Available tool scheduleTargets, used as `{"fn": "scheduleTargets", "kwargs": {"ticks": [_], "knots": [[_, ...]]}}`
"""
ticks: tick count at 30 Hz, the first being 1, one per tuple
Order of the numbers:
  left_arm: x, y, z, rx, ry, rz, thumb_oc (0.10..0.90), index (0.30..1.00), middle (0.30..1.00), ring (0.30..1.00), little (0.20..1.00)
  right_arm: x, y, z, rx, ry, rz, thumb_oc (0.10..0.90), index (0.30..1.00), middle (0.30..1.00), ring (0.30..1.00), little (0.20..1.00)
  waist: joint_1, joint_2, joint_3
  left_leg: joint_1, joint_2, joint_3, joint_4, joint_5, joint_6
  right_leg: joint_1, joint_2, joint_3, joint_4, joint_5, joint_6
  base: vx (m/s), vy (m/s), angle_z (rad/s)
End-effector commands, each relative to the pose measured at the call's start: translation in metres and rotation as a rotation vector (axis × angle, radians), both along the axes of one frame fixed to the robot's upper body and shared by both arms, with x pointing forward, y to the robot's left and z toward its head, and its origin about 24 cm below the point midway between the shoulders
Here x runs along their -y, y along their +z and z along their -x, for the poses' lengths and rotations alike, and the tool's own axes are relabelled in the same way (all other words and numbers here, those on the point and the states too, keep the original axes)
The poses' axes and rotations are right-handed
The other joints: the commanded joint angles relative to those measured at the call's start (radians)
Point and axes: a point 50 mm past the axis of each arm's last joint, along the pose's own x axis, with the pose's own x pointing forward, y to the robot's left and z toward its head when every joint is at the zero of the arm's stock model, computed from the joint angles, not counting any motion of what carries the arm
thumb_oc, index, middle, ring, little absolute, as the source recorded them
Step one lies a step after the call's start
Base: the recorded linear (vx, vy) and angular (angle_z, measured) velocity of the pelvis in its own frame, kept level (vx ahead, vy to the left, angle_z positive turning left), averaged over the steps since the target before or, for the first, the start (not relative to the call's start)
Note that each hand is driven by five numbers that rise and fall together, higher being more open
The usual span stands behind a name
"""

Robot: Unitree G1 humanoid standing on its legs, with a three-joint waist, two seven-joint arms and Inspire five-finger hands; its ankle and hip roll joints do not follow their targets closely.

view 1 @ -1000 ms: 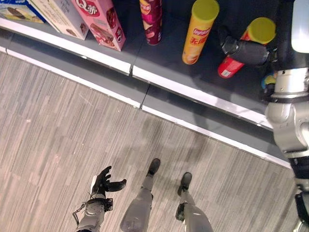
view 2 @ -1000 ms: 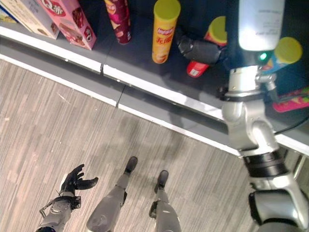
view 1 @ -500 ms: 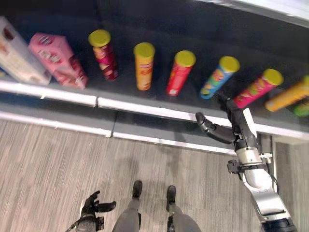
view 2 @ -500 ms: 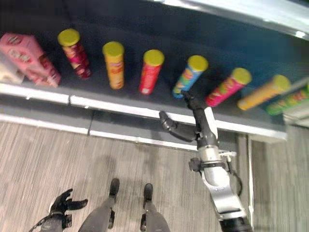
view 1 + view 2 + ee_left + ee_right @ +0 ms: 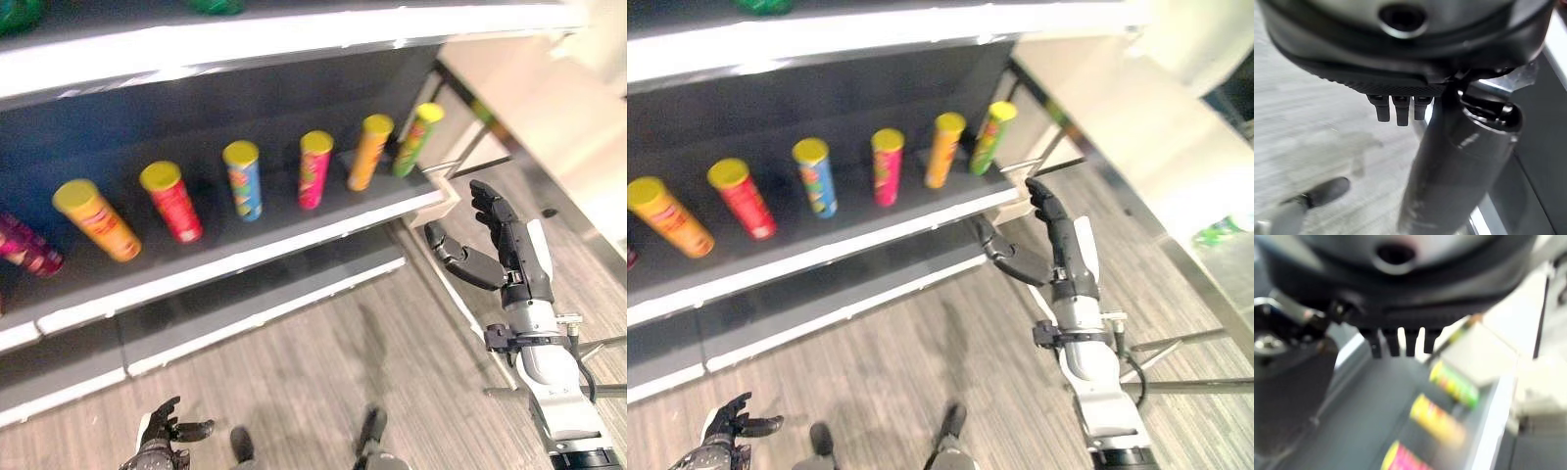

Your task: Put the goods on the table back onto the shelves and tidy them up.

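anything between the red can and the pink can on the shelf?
Yes, one: a blue chip can stands upright between the red can and the pink can, apart from both, in the left eye view.

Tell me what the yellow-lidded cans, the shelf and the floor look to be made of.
Cans: likely printed cardboard tubes with matte yellow plastic lids.
Shelf: dark, probably painted metal, with a glossy white front strip catching light.
Floor: grey streaked planks, wood-look vinyl or laminate.

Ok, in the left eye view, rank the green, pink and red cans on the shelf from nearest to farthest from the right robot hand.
From the right robot hand, open beside the shelf's end:
1. Green can, at the shelf's right end.
2. Pink can, mid-row.
3. Red can, farther left.
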Motion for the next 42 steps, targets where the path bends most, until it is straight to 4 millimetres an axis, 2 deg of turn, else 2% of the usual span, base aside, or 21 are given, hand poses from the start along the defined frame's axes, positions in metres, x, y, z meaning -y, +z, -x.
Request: {"fn": "scheduleTargets", "kwargs": {"ticks": [1, 6, 7, 11, 12, 13, 14, 15, 16, 17, 18, 19, 21, 23, 25, 29, 32, 35, 38, 40, 42], "knots": [[0.001, 0.002, -0.004, 0.033, -0.01, 0.011, 0.8, 0.9, 0.9, 0.9, 0.9, 0.043, 0.053, 0.006, 0.212, -0.192, 0.077, 0.8, 0.9, 0.9, 0.9, 0.9, -0.002, 0.017, -0.006, -0.002, 0.007, -0.041, 0.032, -0.106, -0.007, 0.013, 0.001, 0.046, 0.013, -0.085, 0.12, 0.1, -0.22, -0.59], [0.008, 0.002, -0.009, 0.042, -0.058, 0.033, 0.8, 0.9, 0.9, 0.9, 0.9, 0.064, 0.065, 0.021, 0.241, -0.282, 0.128, 0.8, 0.9, 0.9, 0.9, 0.9, -0.043, 0.053, -0.015, 0.033, 0.083, -0.03, 0.04, -0.063, -0.045, 0.032, 0.067, 0.069, 0.048, -0.168, 0.085, 0.08, -0.276, -0.25], [0.012, 0.003, -0.013, 0.055, -0.076, 0.044, 0.8, 0.9, 0.9, 0.9, 0.9, 0.07, 0.071, 0.026, 0.259, -0.306, 0.148, 0.8, 0.9, 0.9, 0.9, 0.9, -0.055, 0.07, -0.015, 0.036, 0.127, -0.03, 0.08, 0.008, -0.067, 0.046, 0.11, 0.086, 0.053, -0.197, 0.061, 0.09, -0.295, -0.11], [0.016, 0.004, -0.017, 0.072, -0.098, 0.059, 0.8, 0.9, 0.9, 0.9, 0.9, 0.071, 0.08, 0.026, 0.295, -0.303, 0.159, 0.8, 0.9, 0.9, 0.9, 0.9, -0.057, 0.075, -0.01, 0.03, 0.138, -0.081, 0.166, 0.032, -0.057, 0.07, 0.157, 0.116, 0.055, -0.235, 0.026, 0.09, -0.271, -0.34], [0.021, 0.001, -0.014, 0.064, -0.104, 0.076, 0.8, 0.9, 0.9, 0.9, 0.9, 0.065, 0.086, 0.021, 0.307, -0.265, 0.173, 0.8, 0.9, 0.9, 0.9, 0.9, -0.03, 0.055, 0.004, -0.029, 0.054, -0.214, 0.233, -0.019, 0.003, 0.068, 0.162, 0.154, 0.067, -0.239, 0.0, -0.01, -0.134, -0.63], [0.021, 0.001, -0.014, 0.064, -0.104, 0.076, 0.8, 0.9, 0.9, 0.9, 0.9, 0.065, 0.086, 0.021, 0.307, -0.265, 0.173, 0.8, 0.9, 0.9, 0.9, 0.9, -0.032, 0.056, 0.004, -0.033, 0.054, -0.216, 0.24, -0.024, 0.004, 0.068, 0.16, 0.152, 0.068, -0.24, 0.001, 0.1, -0.248, -0.73], [0.026, -0.003, -0.01, 0.054, -0.1, 0.102, 0.8, 0.9, 0.9, 0.9, 0.9, 0.06, 0.092, 0.017, 0.322, -0.231, 0.184, 0.8, 0.9, 0.9, 0.9, 0.9, 0.0, 0.035, 0.016, -0.091, -0.072, -0.365, 0.266, -0.137, 0.046, 0.091, 0.171, 0.226, 0.067, -0.248, -0.006, 0.11, -0.108, -0.84], [0.026, -0.003, -0.01, 0.055, -0.1, 0.102, 0.8, 0.9, 0.9, 0.9, 0.9, 0.06, 0.092, 0.017, 0.323, -0.232, 0.184, 0.8, 0.9, 0.9, 0.9, 0.9, -0.001, 0.033, 0.015, -0.095, -0.074, -0.366, 0.267, -0.135, 0.048, 0.088, 0.168, 0.225, 0.067, -0.246, -0.005, 0.21, -0.183, -1.06], [0.032, -0.005, -0.009, 0.052, -0.112, 0.118, 0.8, 0.9, 0.9, 0.9, 0.9, 0.057, 0.098, 0.013, 0.348, -0.212, 0.178, 0.8, 0.9, 0.9, 0.9, 0.9, 0.014, 0.032, 0.024, -0.137, -0.129, -0.426, 0.257, -0.155, 0.053, 0.099, 0.177, 0.267, 0.058, -0.246, -0.006, 0.09, -0.065, -1.14], [0.032, -0.005, -0.009, 0.052, -0.112, 0.118, 0.8, 0.9, 0.9, 0.9, 0.9, 0.057, 0.098, 0.013, 0.348, -0.212, 0.178, 0.8, 0.9, 0.9, 0.9, 0.9, 0.014, 0.032, 0.024, -0.138, -0.129, -0.426, 0.257, -0.155, 0.053, 0.099, 0.177, 0.267, 0.058, -0.246, -0.006, 0.15, -0.078, -0.96], [0.035, -0.006, -0.008, 0.046, -0.13, 0.126, 0.8, 0.9, 0.9, 0.9, 0.9, 0.056, 0.102, 0.011, 0.365, -0.207, 0.182, 0.8, 0.9, 0.9, 0.9, 0.9, 0.026, 0.039, 0.029, -0.173, -0.16, -0.454, 0.238, -0.134, 0.056, 0.103, 0.189, 0.285, 0.055, -0.246, -0.006, 0.15, -0.036, -0.63], [0.04, -0.009, -0.006, 0.028, -0.156, 0.139, 0.8, 0.9, 0.9, 0.9, 0.9, 0.053, 0.108, 0.007, 0.39, -0.198, 0.193, 0.8, 0.9, 0.9, 0.9, 0.9, 0.047, 0.058, 0.036, -0.234, -0.214, -0.497, 0.175, -0.076, 0.06, 0.123, 0.22, 0.317, 0.047, -0.251, -0.007, 0.15, -0.036, -0.33], [0.043, -0.011, -0.004, 0.015, -0.164, 0.145, 0.8, 0.9, 0.9, 0.9, 0.9, 0.051, 0.11, 0.004, 0.396, -0.191, 0.202, 0.8, 0.9, 0.9, 0.9, 0.9, 0.057, 0.066, 0.039, -0.256, -0.237, -0.514, 0.123, -0.045, 0.059, 0.138, 0.234, 0.337, 0.044, -0.261, -0.009, 0.17, -0.031, -0.47], [0.045, -0.013, -0.004, 0.004, -0.175, 0.152, 0.8, 0.9, 0.9, 0.9, 0.9, 0.049, 0.115, 0.001, 0.422, -0.199, 0.212, 0.8, 0.9, 0.9, 0.9, 0.9, 0.074, 0.09, 0.053, -0.335, -0.273, -0.49, 0.041, 0.011, 0.037, 0.189, 0.278, 0.376, 0.046, -0.297, -0.023, 0.29, -0.033, -1.07], [0.043, -0.014, 0.001, -0.012, -0.163, 0.152, 0.8, 0.9, 0.9, 0.9, 0.9, 0.045, 0.116, 0.001, 0.434, -0.191, 0.204, 0.8, 0.9, 0.9, 0.9, 0.9, 0.082, 0.103, 0.044, -0.326, -0.267, -0.455, 0.016, 0.038, 0.041, 0.224, 0.302, 0.408, 0.049, -0.322, -0.032, 0.31, 0.028, -0.93], [0.04, -0.017, 0.008, -0.036, -0.126, 0.142, 0.8, 0.9, 0.9, 0.9, 0.9, 0.039, 0.115, 0.0, 0.432, -0.18, 0.222, 0.8, 0.9, 0.9, 0.9, 0.9, 0.092, 0.106, 0.011, -0.261, -0.251, -0.457, 0.007, 0.096, 0.05, 0.276, 0.292, 0.442, 0.061, -0.371, -0.031, 0.35, 0.111, -0.16], [0.036, -0.016, 0.01, -0.04, -0.103, 0.133, 0.8, 0.9, 0.9, 0.9, 0.9, 0.038, 0.113, -0.001, 0.427, -0.187, 0.224, 0.8, 0.9, 0.9, 0.9, 0.9, 0.094, 0.088, -0.011, -0.227, -0.244, -0.434, 0.01, 0.078, 0.061, 0.286, 0.255, 0.454, 0.09, -0.391, -0.019, 0.3, 0.129, -0.55], [0.033, -0.015, 0.008, -0.033, -0.076, 0.126, 0.8, 0.9, 0.9, 0.9, 0.9, 0.038, 0.112, 0.0, 0.429, -0.2, 0.227, 0.8, 0.9, 0.9, 0.9, 0.9, 0.095, 0.067, -0.037, -0.174, -0.242, -0.393, 0.011, 0.034, 0.089, 0.263, 0.201, 0.454, 0.199, -0.391, 0.014, 0.25, 0.113, -0.49], [0.029, -0.009, -0.005, -0.002, -0.093, 0.104, 0.8, 0.9, 0.9, 0.9, 0.9, 0.043, 0.111, 0.0, 0.421, -0.235, 0.232, 0.8, 0.9, 0.9, 0.9, 0.9, 0.058, 0.054, 0.009, -0.099, -0.246, -0.372, 0.012, -0.008, 0.134, 0.1, 0.153, 0.458, 0.532, -0.198, 0.073, 0.1, 0.077, -0.3], [0.025, -0.006, -0.009, 0.014, -0.092, 0.095, 0.8, 0.9, 0.9, 0.9, 0.9, 0.043, 0.11, -0.004, 0.416, -0.229, 0.214, 0.8, 0.9, 0.9, 0.9, 0.9, 0.05, 0.063, 0.026, -0.096, -0.229, -0.366, 0.01, -0.006, 0.139, 0.047, 0.159, 0.459, 0.603, -0.174, 0.059, 0.01, 0.051, 0.03], [0.018, -0.002, -0.011, 0.022, -0.081, 0.079, 0.8, 0.9, 0.9, 0.9, 0.9, 0.04, 0.102, -0.009, 0.386, -0.217, 0.185, 0.8, 0.9, 0.9, 0.9, 0.9, 0.047, 0.08, 0.041, -0.071, -0.193, -0.359, 0.005, -0.026, 0.134, -0.035, 0.127, 0.405, 0.633, -0.251, 0.023, 0.1, 0.016, -0.16]]}}
